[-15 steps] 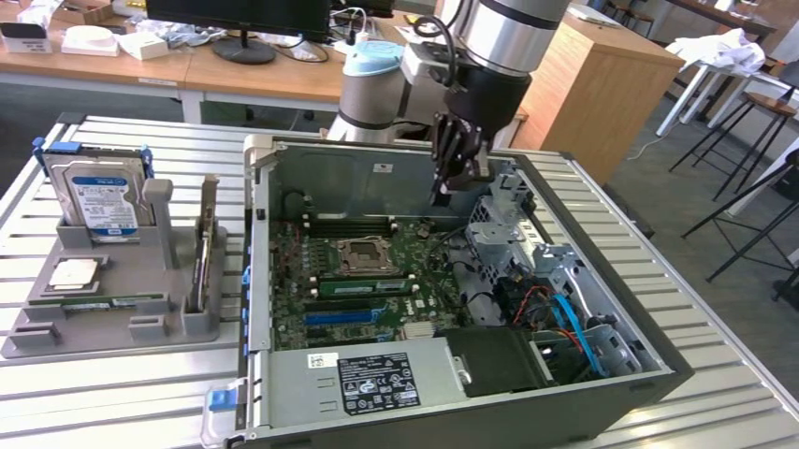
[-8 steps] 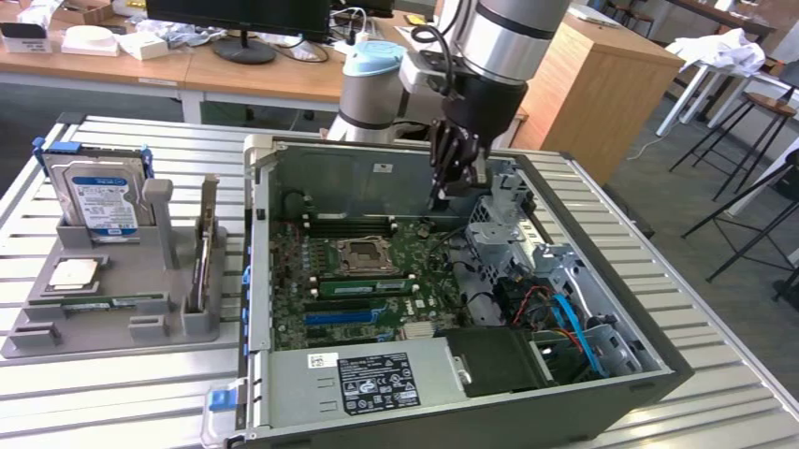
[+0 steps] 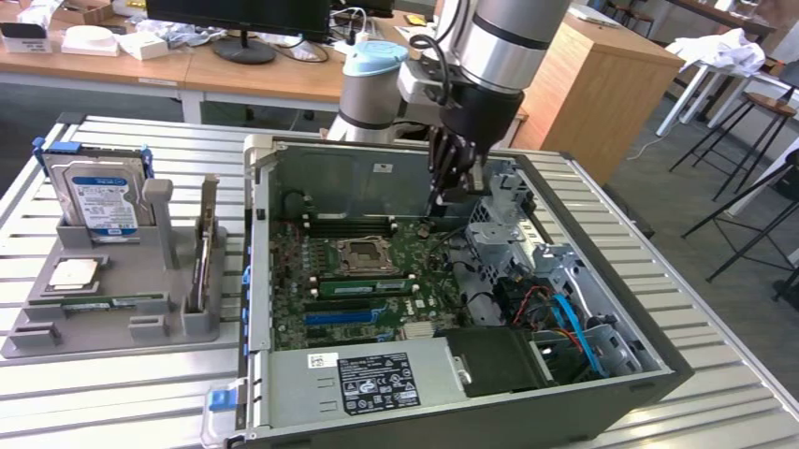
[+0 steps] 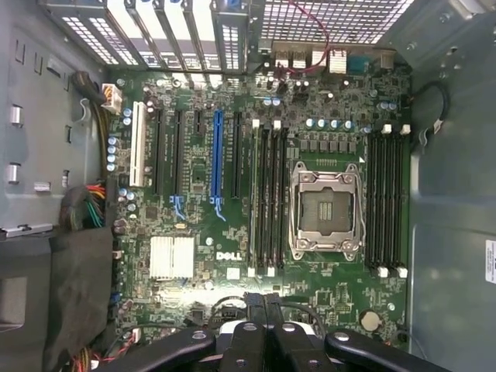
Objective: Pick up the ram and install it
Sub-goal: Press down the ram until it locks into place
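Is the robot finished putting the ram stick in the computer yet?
Nearly, it seems. Done: a green ram stick looks seated in a slot beside the empty processor socket. In hand: nothing that I can see; the gripper is shut and hangs above the motherboard, apart from the stick. Left: I cannot tell whether the stick is pushed fully home.

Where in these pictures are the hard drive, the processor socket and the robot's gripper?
hard drive (image 3: 104, 201): exterior view, on its blue label.
processor socket (image 4: 325, 211): wrist view, on its dark middle.
gripper (image 3: 447, 195): exterior view, between its fingertips.
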You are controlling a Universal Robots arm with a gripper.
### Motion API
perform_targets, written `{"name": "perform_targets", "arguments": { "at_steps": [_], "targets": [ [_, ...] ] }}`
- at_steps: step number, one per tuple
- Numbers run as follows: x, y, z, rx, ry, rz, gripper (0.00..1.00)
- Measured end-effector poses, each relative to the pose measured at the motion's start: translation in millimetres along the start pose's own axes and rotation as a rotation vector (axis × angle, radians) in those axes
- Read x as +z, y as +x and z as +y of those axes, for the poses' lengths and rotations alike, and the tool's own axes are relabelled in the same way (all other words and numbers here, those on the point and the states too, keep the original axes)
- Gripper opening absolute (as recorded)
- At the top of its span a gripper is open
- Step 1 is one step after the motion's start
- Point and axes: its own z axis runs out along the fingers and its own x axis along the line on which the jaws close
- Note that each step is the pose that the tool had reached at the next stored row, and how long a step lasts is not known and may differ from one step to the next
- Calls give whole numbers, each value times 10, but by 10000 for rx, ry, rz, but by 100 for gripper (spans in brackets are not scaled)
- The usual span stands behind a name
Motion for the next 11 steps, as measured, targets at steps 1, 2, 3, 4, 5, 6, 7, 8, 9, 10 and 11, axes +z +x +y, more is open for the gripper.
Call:
{"name": "perform_targets", "arguments": {
  "at_steps": [1, 2, 3, 4, 5, 6, 7, 8, 9, 10, 11],
  "targets": [
    [14, 0, -1, 0, 0, 0, 10],
    [29, 0, -1, 0, 1, -1, 10],
    [46, 1, -2, 0, 0, 0, 10],
    [63, 1, -3, 0, 0, 0, 10],
    [82, 1, -4, 0, 1, -1, 10],
    [101, 2, -4, 0, 1, -1, 10],
    [118, 3, -5, 0, 0, 0, 10],
    [136, 3, -6, 0, 0, 0, 10],
    [154, 4, -6, 0, 0, 0, 10],
    [172, 4, -7, 1, 0, -1, 10],
    [191, 5, -8, 1, 0, -1, 10]
  ]
}}
